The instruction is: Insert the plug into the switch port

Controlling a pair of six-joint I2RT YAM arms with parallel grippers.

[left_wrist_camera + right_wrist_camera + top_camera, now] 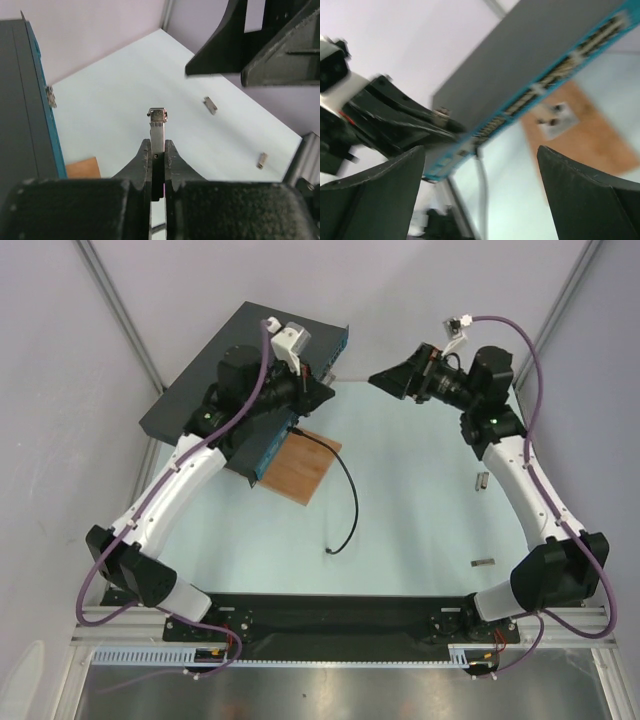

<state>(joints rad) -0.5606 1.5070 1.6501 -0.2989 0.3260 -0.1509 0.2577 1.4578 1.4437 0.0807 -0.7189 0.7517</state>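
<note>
The left pincer (157, 148) is clamped tight on the plug (157, 120), a small metal piece that stands straight out past the fingertips (143, 156), its latch end farthest out. The plug is in the air above the pale table (420, 500), just off the teal front face of the switch (20, 100) and apart from it, not seated in any socket. The switch lies at the far left of the table with its dark grey top up and its row of sockets facing the middle. A small metal part sticks out of that face; it seems to sit in a socket, though the view is too small to be sure.

The right pincer (392, 378) hangs opposite the left one, its two fingers spread wide with nothing between them. Its own camera view is blurred but shows the switch face beyond the gap.

A wooden board (302, 468) lies flat beside the switch's front. A black cable (352, 490) curves from near the board toward the near side. Two small metal pieces (481, 481) (483, 562) lie loose on the right of the table, well apart from the switch.
</note>
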